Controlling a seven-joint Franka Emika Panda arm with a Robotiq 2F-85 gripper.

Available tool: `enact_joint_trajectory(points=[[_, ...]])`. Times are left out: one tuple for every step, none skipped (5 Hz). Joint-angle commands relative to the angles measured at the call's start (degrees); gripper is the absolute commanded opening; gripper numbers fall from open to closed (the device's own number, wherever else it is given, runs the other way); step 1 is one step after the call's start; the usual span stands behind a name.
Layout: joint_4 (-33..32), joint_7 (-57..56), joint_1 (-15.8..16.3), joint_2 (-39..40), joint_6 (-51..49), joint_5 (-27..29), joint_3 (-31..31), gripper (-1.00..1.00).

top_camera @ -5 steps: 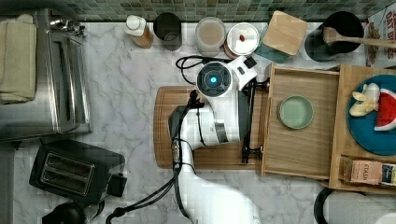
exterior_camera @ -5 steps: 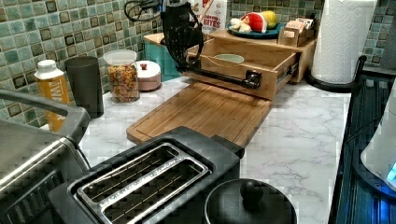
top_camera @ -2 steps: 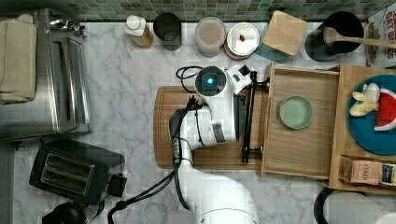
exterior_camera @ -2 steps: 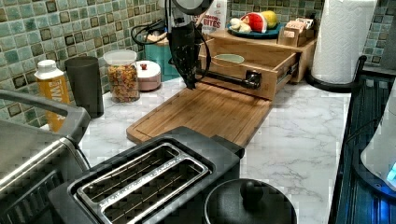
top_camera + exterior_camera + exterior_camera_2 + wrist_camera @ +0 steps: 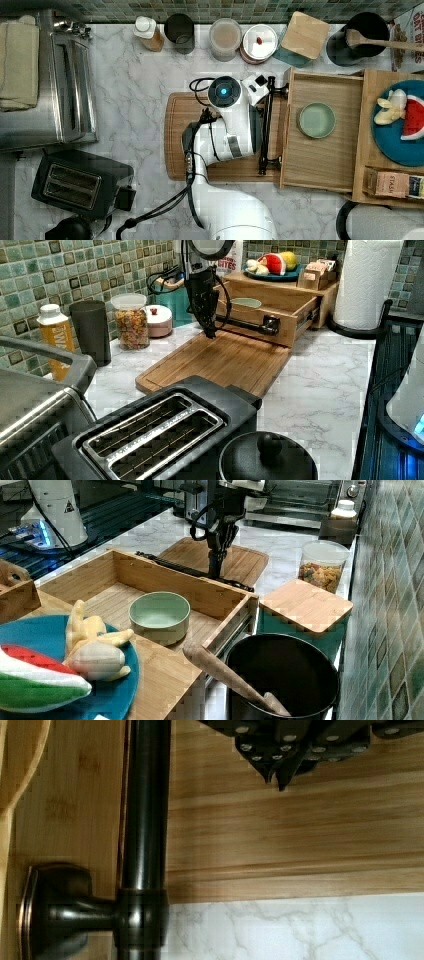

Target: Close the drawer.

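Observation:
The drawer [image 5: 325,165] is a shallow light-wood box standing pulled out, with a green bowl [image 5: 316,120] on its floor. Its thin black bar handle [image 5: 266,125] runs along the front, over the edge of the cutting board [image 5: 180,140]. My gripper [image 5: 210,333] points straight down over the board, shut, with nothing in it. It hangs just in front of the handle [image 5: 245,325] near the bar's far end. In the wrist view the gripper [image 5: 276,779] sits beside the bar [image 5: 145,805], apart from it. The right view has the gripper [image 5: 215,570] just behind the drawer front [image 5: 190,592].
Jars and a teal box with a wooden lid [image 5: 305,35] line the tiled wall. A black pot with a wooden spoon [image 5: 360,37] stands beside the drawer. The plate of fruit [image 5: 400,125] rests on the unit above it. A toaster [image 5: 80,182] sits at the top view's lower left.
The gripper has come down toward the cutting board in front of the handle and shifted slightly to the top view's bottom. The drawer has not moved.

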Motion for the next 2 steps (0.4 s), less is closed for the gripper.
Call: enact_joint_trajectory(points=[[-3.09, -9.51, -5.48, -4.63, 3.9, -0.47, -2.1, -1.0], [-3.73, -13.92, -8.18, -5.23, 4.43, 0.4, -3.07, -1.0]])
